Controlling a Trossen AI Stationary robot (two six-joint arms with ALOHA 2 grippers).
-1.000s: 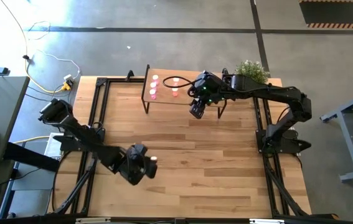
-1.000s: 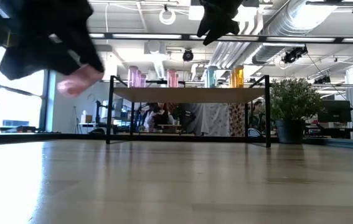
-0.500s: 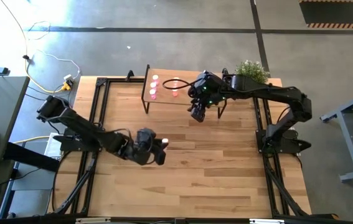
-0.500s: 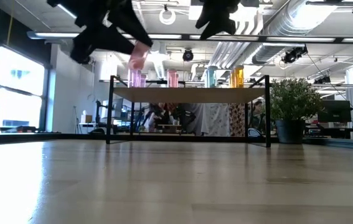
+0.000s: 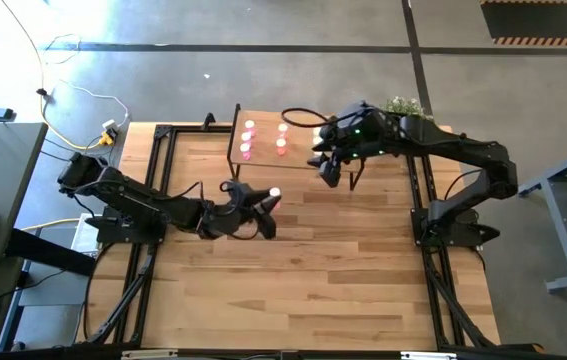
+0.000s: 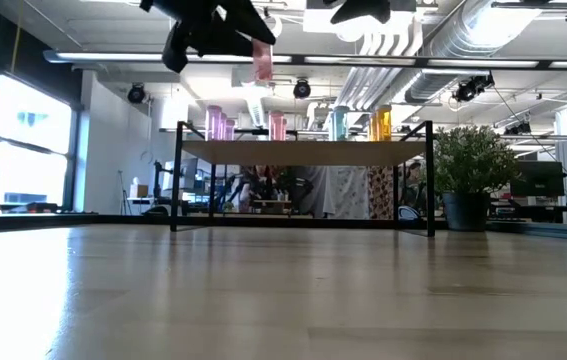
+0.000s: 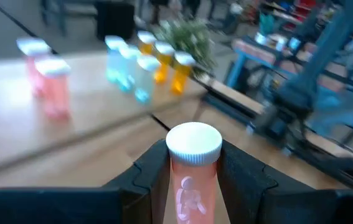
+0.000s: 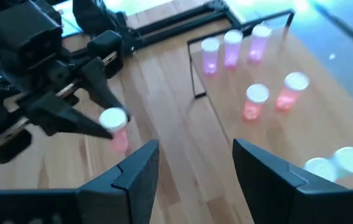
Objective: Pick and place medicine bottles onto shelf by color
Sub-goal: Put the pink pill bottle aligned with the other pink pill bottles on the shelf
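Bottle [image 7: 192, 174] in salmon-red sat gripped in our left pincer [image 5: 263, 203], up over the counter [image 5: 343, 260] near the shelf [image 5: 298, 150]. Our right pincer [image 8: 195, 165] hung open and empty above the shelf. We should set the bottle down straight beside the matching red ones [image 5: 282, 147], gently.

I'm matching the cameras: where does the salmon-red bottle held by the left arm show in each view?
High: white-capped salmon-red bottle at centre, near the light wood shelf.
Low: top, left of centre, above the shelf.
Left wrist: bottom centre in the left pincer.
Right wrist: left of centre.
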